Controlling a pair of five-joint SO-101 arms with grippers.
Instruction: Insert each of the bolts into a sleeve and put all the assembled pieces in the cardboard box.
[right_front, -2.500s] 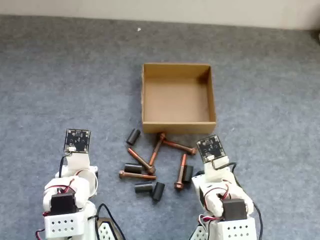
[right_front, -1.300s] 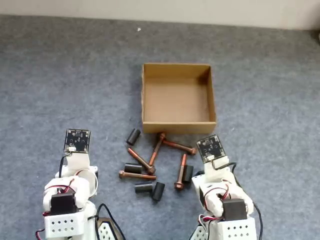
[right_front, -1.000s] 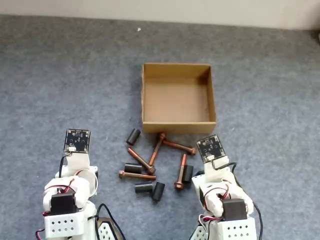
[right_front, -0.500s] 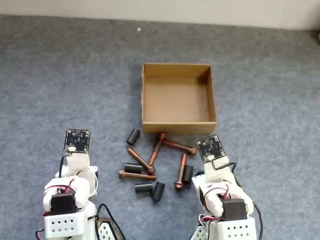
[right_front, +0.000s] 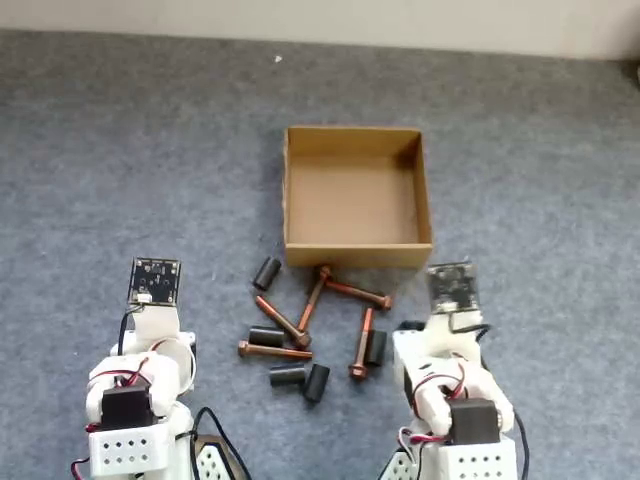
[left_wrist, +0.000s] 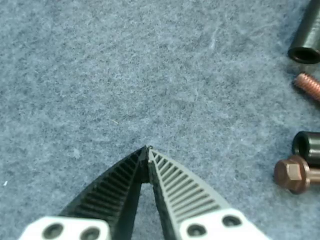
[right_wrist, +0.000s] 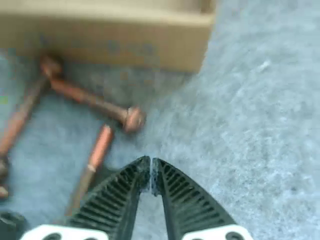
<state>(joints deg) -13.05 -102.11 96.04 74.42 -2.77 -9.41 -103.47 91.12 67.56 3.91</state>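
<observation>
The left end effector (left_wrist: 148, 150) hangs just above the grey felt table (right_front: 150, 150) with its ribbed jaws pressed together at the tips and nothing between them; the right end effector (right_wrist: 151, 161) is likewise closed and empty, aimed at bare felt beside the front corner of the cardboard box (right_front: 357, 256). The box holds nothing; no bolt is in a sleeve yet, so the task looks to be at its start.

The five copper-coloured bolts (right_front: 310, 298) lie loose between the arms, just in front of the box; two meet head to tip right against its front wall, and the others lie close alongside. The black sleeves (right_front: 287, 376) are scattered among them; one sleeve (right_front: 377, 347) sits touching a bolt (right_front: 362, 342) near the right arm.

Likely troubles: a descent with jaws closed would shove a bolt instead of gripping it; pulling one bolt from the cluster may drag its neighbours; the box wall leaves little finger room by the nearest bolt head; round sleeves may roll when nudged; a skewed grip would make insertion jam.
</observation>
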